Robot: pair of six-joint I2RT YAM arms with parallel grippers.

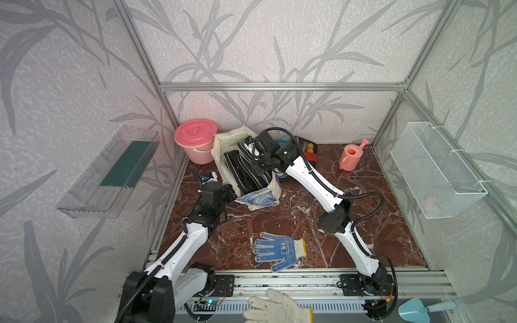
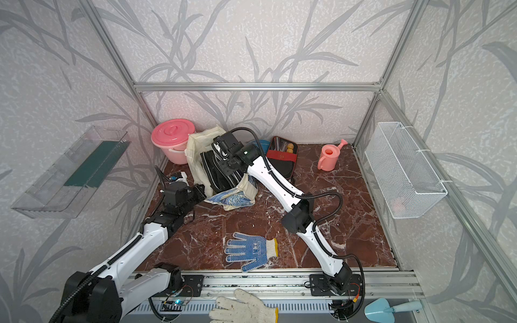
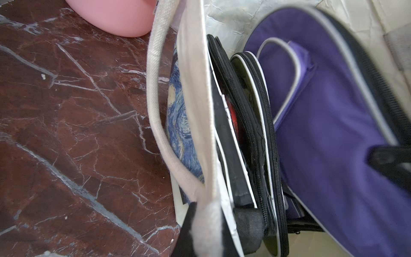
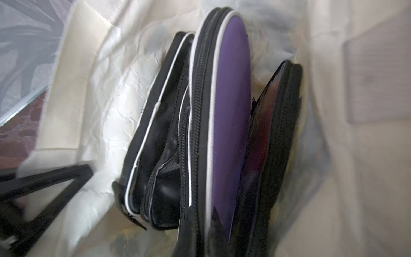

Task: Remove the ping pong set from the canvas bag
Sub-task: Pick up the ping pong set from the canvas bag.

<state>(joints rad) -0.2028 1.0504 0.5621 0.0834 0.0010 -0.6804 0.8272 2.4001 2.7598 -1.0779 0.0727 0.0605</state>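
White glove (image 1: pixel 277 307) at front rail (image 1: pixel 293 285) — my left gripper (image 3: pixel 204 224) pinched tight on canvas bag (image 3: pixel 193 66) rim; my right gripper (image 4: pixel 206 235) clamped on purple case (image 4: pixel 231 111) inside bag.

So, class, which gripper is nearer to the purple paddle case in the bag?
Right. The right gripper is inside the canvas bag, shut on the purple case. The left gripper pinches the bag's rim, black cases lying between it and that case.
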